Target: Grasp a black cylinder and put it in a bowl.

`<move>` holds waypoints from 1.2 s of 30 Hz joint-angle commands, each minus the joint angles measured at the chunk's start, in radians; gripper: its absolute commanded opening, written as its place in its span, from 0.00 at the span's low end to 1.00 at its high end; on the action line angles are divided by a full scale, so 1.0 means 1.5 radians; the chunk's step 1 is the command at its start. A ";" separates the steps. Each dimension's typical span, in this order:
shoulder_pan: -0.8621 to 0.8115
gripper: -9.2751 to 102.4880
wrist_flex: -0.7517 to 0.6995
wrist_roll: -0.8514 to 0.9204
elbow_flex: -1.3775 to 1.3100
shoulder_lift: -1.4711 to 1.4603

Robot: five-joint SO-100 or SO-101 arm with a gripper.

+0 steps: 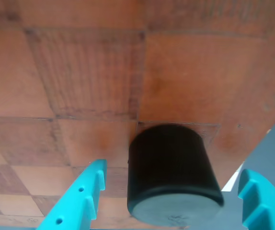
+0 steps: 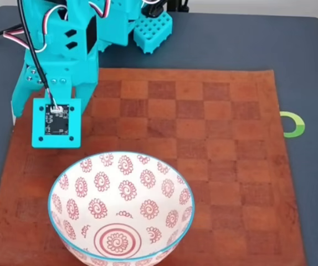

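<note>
Pincer (image 1: 173, 191) spread wide, gripping nothing; black cylinder (image 1: 172, 175) between teal fingers (image 1: 82, 199), on checkered mat (image 1: 89, 72).

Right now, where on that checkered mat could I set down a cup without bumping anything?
In the fixed view, the checkered mat is bare across its whole right half, from the bowl out toward the green ring, and along its top edge. It is crowded at the left, where the arm hangs beyond the bowl; there the gripper straddles the black cylinder.
</note>
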State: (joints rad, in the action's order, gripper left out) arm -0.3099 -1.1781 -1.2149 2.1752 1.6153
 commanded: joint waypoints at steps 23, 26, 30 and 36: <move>-0.005 0.25 0.000 -0.006 -0.024 0.004; -0.005 0.25 0.000 -0.005 -0.024 0.004; -0.005 0.22 0.000 -0.003 -0.024 0.004; -0.005 0.20 0.000 -0.003 -0.024 0.004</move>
State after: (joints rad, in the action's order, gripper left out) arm -0.3129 -1.1812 -1.2180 2.1737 1.6153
